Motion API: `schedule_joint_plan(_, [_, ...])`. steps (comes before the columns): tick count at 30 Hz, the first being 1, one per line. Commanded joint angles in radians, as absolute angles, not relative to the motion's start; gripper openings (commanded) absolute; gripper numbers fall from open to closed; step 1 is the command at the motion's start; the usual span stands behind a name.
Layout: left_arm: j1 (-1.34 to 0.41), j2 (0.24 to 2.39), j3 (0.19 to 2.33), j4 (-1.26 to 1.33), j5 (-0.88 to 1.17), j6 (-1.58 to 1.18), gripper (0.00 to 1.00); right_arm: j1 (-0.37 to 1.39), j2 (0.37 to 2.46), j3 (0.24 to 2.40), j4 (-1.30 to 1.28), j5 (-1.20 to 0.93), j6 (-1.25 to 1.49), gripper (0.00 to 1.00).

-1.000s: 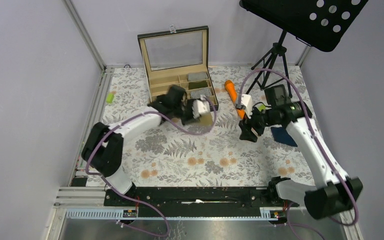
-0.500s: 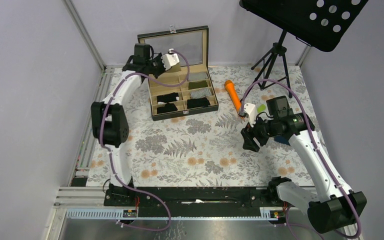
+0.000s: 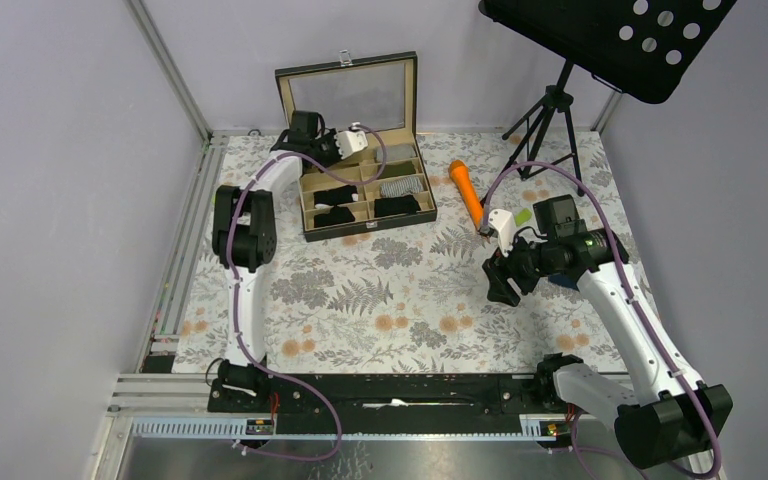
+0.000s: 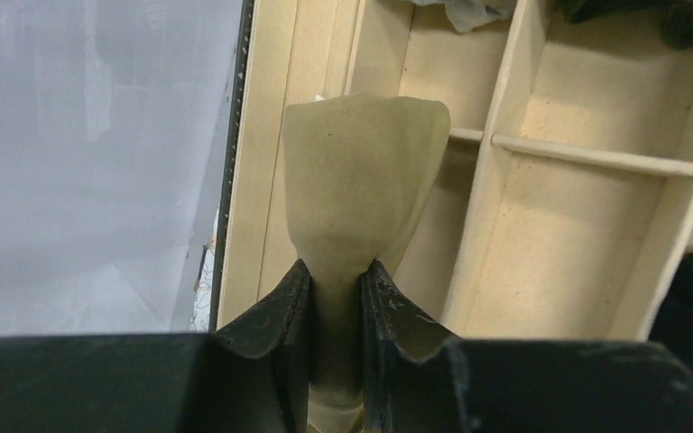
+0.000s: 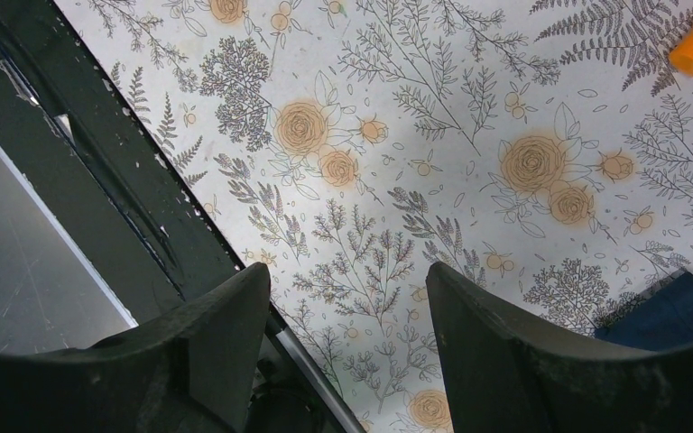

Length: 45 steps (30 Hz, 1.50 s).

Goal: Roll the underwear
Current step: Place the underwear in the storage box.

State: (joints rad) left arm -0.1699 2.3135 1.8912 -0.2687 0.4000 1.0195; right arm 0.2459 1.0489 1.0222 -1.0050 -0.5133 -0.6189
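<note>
My left gripper (image 4: 336, 289) pinches the olive-tan fabric brief (image 4: 361, 180), which juts ahead of its tips over a pale wooden box (image 4: 271, 135). My right gripper (image 5: 347, 289) gapes wide, with a navy fabric brief (image 5: 669, 311) just beside its right finger.

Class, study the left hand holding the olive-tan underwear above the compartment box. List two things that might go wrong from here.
1. The left hand pinches the olive-tan underwear only at its narrow end; the flared end may flop open or snag a divider of the box.
2. The navy underwear lies beside the open right hand, whose arm might drag it.
</note>
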Motion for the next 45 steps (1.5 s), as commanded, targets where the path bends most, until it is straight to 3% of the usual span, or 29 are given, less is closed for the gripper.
schedule_joint_plan(1, [-0.15, 2.321, 1.948, -0.294, 0.363, 1.129, 0.0, 0.241, 1.033, 1.017, -1.008, -0.505, -0.612, 0.72])
schedule_joint_plan(7, [-0.108, 2.321, 1.981, -0.484, 0.374, 1.212, 0.0, 0.238, 1.03, 1.016, -1.006, -0.502, -0.614, 0.71])
schedule_joint_plan(15, [-0.096, 2.348, 2.003, -0.522, 0.376, 1.221, 0.0, 0.232, 1.029, 0.996, -0.985, -0.501, -0.622, 0.71])
schedule_joint_plan(16, [-0.101, 2.373, 2.037, -0.521, 0.371, 1.185, 0.07, 0.232, 1.032, 0.996, -0.985, -0.503, -0.622, 0.71])
schedule_joint_plan(18, [-0.103, 2.433, 2.13, -0.522, 0.374, 1.075, 0.32, 0.232, 1.037, 1.0, -0.991, -0.505, -0.622, 0.71])
schedule_joint_plan(22, [-0.106, 2.479, 2.205, -0.546, 0.397, 1.024, 0.42, 0.233, 1.041, 1.008, -1.014, -0.49, -0.637, 0.71])
schedule_joint_plan(28, [-0.104, 2.39, 2.09, -0.521, 0.38, 1.034, 0.58, 0.232, 1.028, 0.992, -1.044, -0.47, -0.669, 0.71])
schedule_joint_plan(39, [-0.098, 2.207, 2.066, -0.307, 0.429, 0.88, 0.62, 0.232, 1.052, 1.032, -0.96, -0.44, -0.609, 0.72])
schedule_joint_plan(45, [-0.132, 2.037, 1.973, -0.269, 0.519, 0.723, 0.64, 0.232, 1.063, 1.017, -0.855, -0.358, -0.565, 0.78])
